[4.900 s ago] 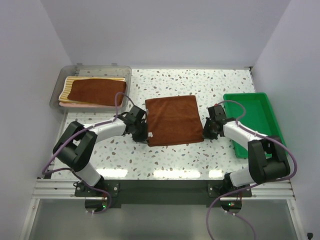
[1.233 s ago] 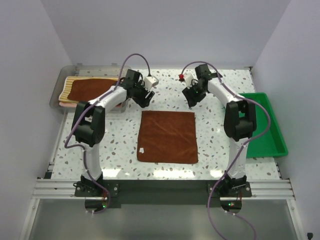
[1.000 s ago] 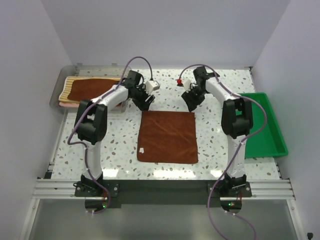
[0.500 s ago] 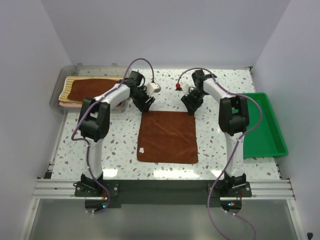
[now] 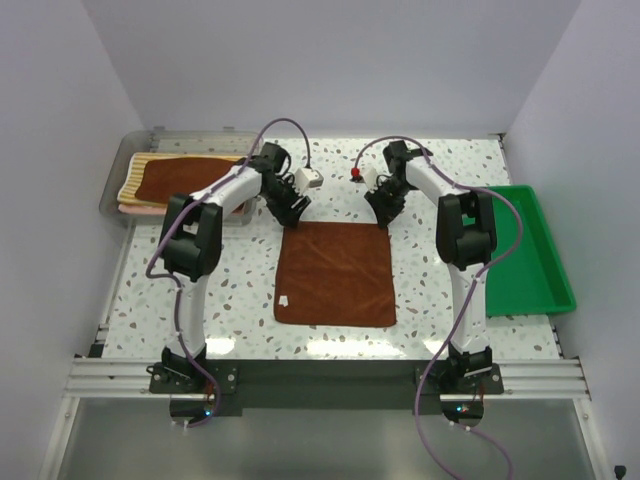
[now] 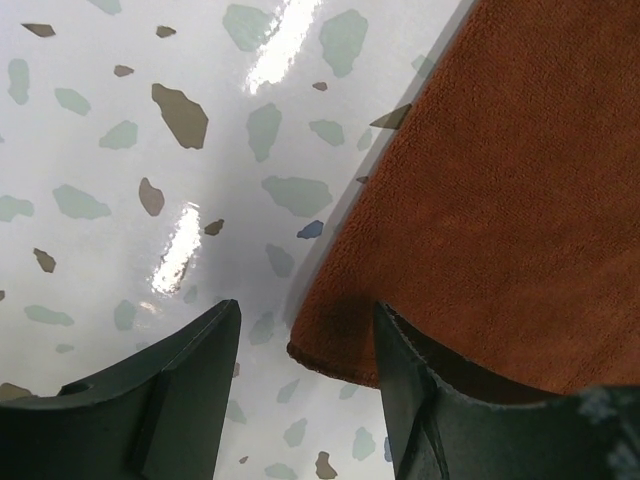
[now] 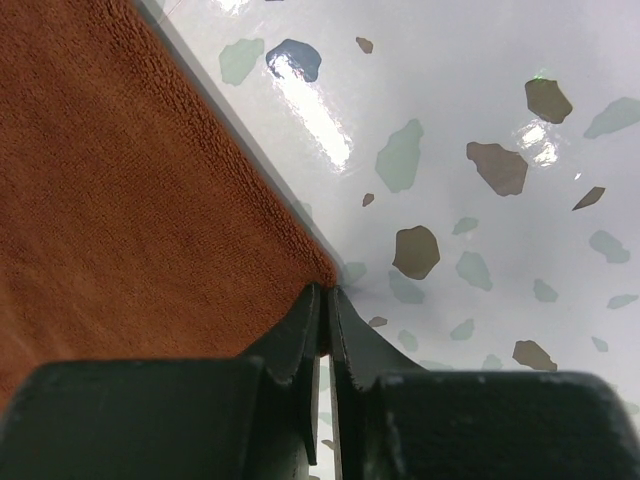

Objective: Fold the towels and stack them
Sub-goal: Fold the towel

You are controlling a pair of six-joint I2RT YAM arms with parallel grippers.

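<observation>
A rust-brown towel (image 5: 335, 273) lies flat in the middle of the table, with a small white tag (image 5: 286, 298) near its left edge. My left gripper (image 5: 291, 214) is open at the towel's far left corner; in the left wrist view the corner of the towel (image 6: 500, 200) sits between the spread fingers (image 6: 190, 400) of the left gripper (image 6: 305, 370). My right gripper (image 5: 383, 216) is at the far right corner. In the right wrist view the right gripper (image 7: 325, 295) is shut, pinching the very tip of the towel (image 7: 130, 200).
A clear grey bin (image 5: 112, 187) at the back left holds a stack: a rust-brown towel (image 5: 185, 180) on a yellow-and-white striped one (image 5: 133, 178) and a pink one (image 5: 150, 211). A green tray (image 5: 520, 250) stands at the right edge.
Both grippers have moved away from me to the towel's far corners. The right gripper has closed on its corner; the left stays open.
</observation>
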